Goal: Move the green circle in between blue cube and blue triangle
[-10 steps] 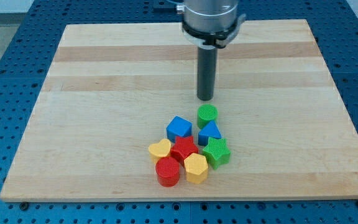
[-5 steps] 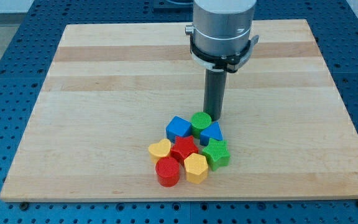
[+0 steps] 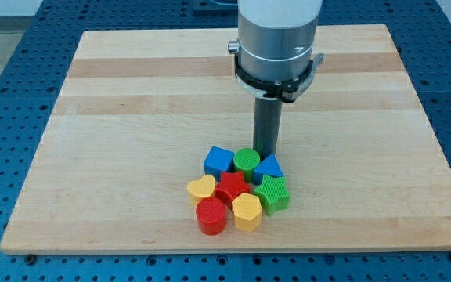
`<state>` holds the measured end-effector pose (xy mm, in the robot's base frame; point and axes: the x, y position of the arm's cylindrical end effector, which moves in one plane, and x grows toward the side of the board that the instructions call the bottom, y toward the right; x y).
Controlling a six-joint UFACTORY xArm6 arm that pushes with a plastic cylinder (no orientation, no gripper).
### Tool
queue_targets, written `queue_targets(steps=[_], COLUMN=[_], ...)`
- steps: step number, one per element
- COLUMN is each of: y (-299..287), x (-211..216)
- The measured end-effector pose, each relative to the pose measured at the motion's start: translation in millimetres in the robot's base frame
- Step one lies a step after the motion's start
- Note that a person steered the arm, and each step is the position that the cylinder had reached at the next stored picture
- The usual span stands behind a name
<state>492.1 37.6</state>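
The green circle [image 3: 247, 160] sits between the blue cube [image 3: 218, 160] on its left and the blue triangle [image 3: 268, 167] on its right, touching or nearly touching both. My tip [image 3: 266, 153] is just behind the green circle's right edge, toward the view's top, close against it and the blue triangle.
Below these lie a red star [image 3: 231, 187], a yellow heart [image 3: 202, 188], a red cylinder [image 3: 211, 216], a yellow hexagon [image 3: 247, 210] and a green star [image 3: 273, 193], packed in one cluster on the wooden board [image 3: 131, 117].
My tip came down the view and slightly right, pushing the green circle down and left into the gap between the blue cube and blue triangle. The blue cube shifted a little left.
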Motion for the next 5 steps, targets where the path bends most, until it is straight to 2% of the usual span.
queue_targets(steps=[5], y=[-25], x=[-6])
